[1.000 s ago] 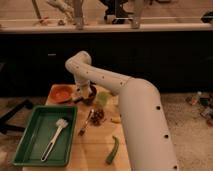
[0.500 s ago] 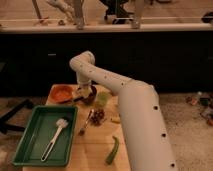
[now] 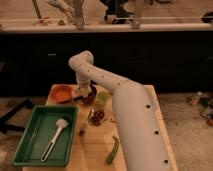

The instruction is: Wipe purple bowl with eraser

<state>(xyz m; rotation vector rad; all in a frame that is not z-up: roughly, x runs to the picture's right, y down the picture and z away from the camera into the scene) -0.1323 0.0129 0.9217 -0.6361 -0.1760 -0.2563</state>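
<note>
Only one camera view here, so you get the whole scene at once; your arm (image 3: 125, 110) runs up the right side of the counter (image 3: 95, 150) and bends down at the far end, which puts the tool (image 3: 83, 92) right at the purple bowl (image 3: 90, 94), far side of the counter, just beside the orange bowl (image 3: 62, 93).

The tool sits low over the bowl's near-left rim, and that makes sense for a wipe, since you'd want the eraser pressed into the bowl rather than hovering; honestly though, I can't make out the eraser, and I can't tell how the tool is set either, so whether it's holding anything is a guess; the wrist covers that spot.

The rest looks parked out of your way: the brush (image 3: 54, 137) lies diagonally in the green tray (image 3: 25, 145) on the near left; a spoon (image 3: 86, 122) and a small dark cluster (image 3: 97, 117) sit mid-counter; a pale green thing (image 3: 103, 98) sits just right of the purple bowl; a green pepper (image 3: 112, 150) lies near the front edge.

My read: you're in the wiping step or just arriving at it; watch the orange bowl, it's close enough to get nudged.
</note>
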